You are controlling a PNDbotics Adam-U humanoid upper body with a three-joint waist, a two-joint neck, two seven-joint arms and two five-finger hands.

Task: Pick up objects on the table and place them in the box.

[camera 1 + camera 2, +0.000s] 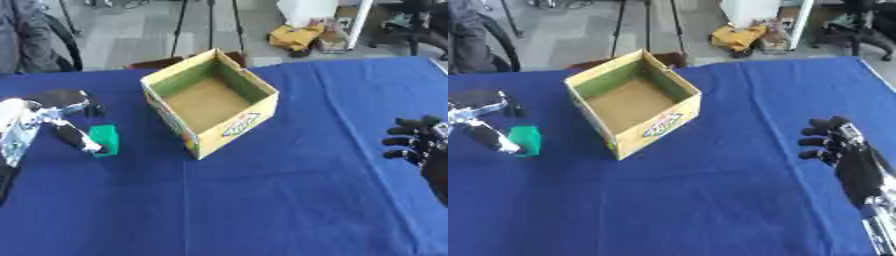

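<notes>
My left robot hand (54, 117) sits at the left edge of the desk (262, 200), which is covered in a blue cloth. Its fingers (77, 137) reach down and to the right, straight rather than curled, and their tips touch a small green block (106, 139) lying on the cloth. The block is just beside those fingers on their right side; I am not wrapped around it.

The open cardboard box (210, 107) stands to the right of my left robot hand, beyond the green block and a little farther from me. Its flaps are up and I can see its brown floor with nothing lying on it.

My right robot hand (843, 150) hangs over the right side of the desk, well apart from the box, its dark fingers stretched out open and holding nothing.
</notes>
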